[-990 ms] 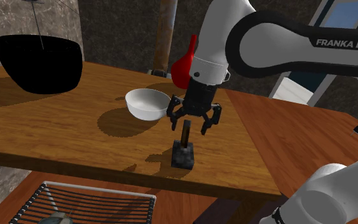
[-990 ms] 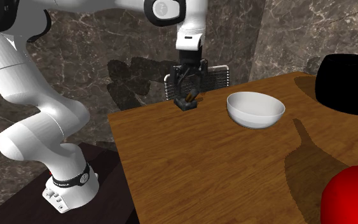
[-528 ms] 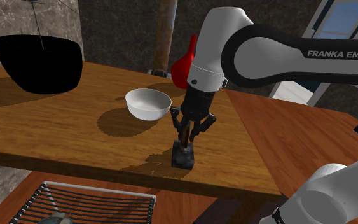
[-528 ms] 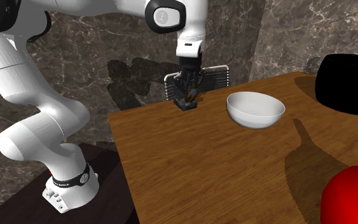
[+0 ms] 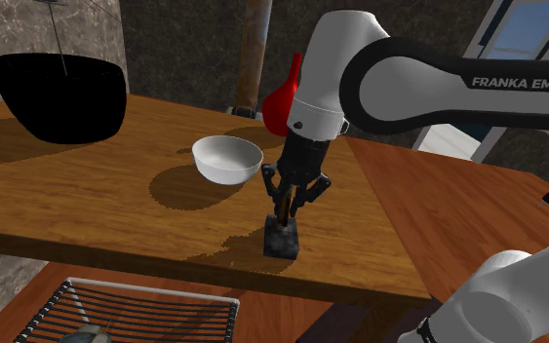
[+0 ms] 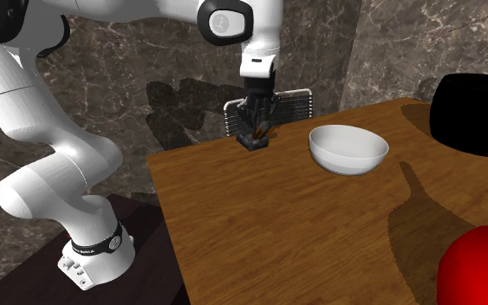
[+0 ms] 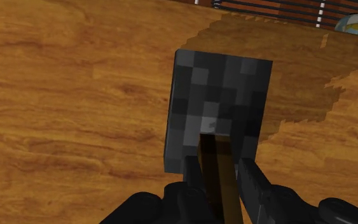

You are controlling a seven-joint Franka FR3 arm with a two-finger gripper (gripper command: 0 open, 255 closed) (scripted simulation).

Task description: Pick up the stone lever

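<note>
The black gripper [image 5: 285,202] clasps the thin brown stick of the lever [image 5: 280,239]. Its blocky, mottled grey stone base rests on the grained wooden table [image 5: 87,200] near the edge, near a smooth white bowl [image 5: 227,159].

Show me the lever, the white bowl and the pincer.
lever [image 5: 280,240], shoulder view, grey block base.
white bowl [image 5: 227,156], shoulder view, inside of the bowl.
pincer [image 5: 287,207], shoulder view, midway between fingertips.
</note>
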